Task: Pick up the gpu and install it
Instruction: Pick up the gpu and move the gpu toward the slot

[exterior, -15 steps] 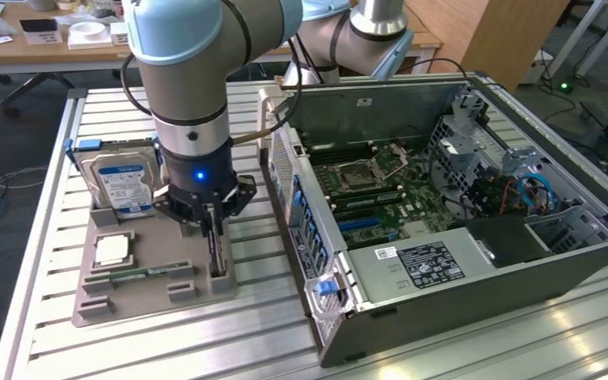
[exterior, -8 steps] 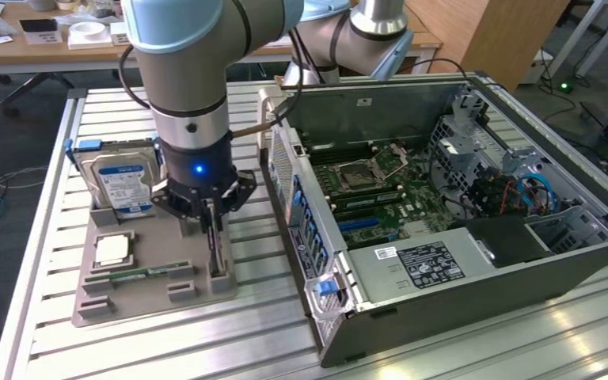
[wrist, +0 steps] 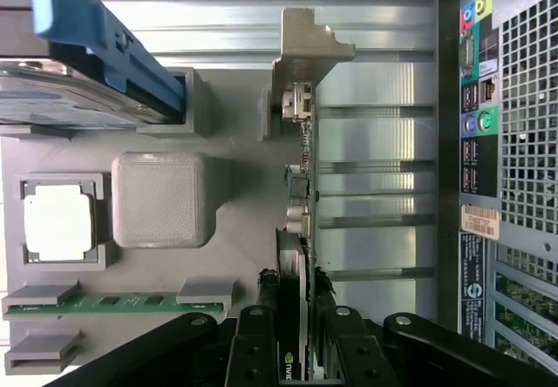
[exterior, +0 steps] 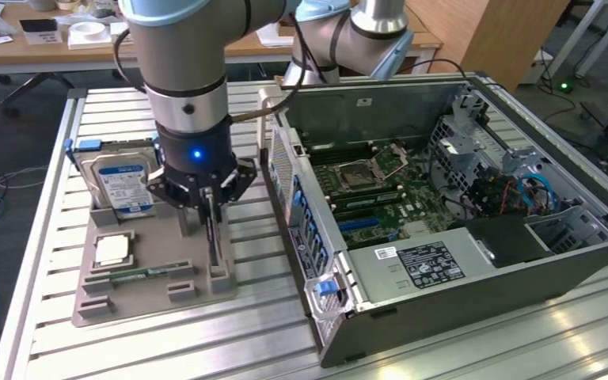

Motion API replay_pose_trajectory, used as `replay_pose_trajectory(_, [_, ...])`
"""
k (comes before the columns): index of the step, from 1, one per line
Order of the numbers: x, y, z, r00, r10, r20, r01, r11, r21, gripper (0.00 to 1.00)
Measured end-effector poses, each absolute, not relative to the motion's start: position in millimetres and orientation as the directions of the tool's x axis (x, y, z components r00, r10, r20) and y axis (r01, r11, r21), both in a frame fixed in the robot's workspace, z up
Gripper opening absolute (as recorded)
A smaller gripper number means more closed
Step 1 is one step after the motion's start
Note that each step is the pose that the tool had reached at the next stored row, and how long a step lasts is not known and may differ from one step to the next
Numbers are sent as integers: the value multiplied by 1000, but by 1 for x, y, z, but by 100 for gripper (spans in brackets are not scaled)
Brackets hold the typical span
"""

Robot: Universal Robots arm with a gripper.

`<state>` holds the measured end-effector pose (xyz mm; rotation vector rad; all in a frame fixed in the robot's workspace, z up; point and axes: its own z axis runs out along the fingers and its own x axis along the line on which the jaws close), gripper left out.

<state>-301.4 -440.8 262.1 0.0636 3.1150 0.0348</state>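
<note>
The gpu [exterior: 212,241] hangs on edge as a thin dark card just above the slots of the grey holder tray [exterior: 148,305], at the side nearest the computer case. My gripper [exterior: 208,207] hangs straight above it, and its black fingers [wrist: 255,345] press on both faces of the gpu [wrist: 297,256] near one end. The card is lifted out of the holder. The open computer case [exterior: 557,261] lies to the exterior view's right, its motherboard [exterior: 380,198] exposed.
On the same tray stand a blue-labelled hard drive [exterior: 120,187], a processor [exterior: 112,250] and a green memory stick [exterior: 142,275]. The slatted metal table [exterior: 473,348] carries everything. The case's rear panel [wrist: 499,143] lies close beside the card. Desks and cables sit behind.
</note>
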Motion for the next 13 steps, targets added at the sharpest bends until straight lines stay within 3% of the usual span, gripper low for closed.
replay_pose_trajectory(13, [-301,-441,303,-999,41,-25,41,999,23,26])
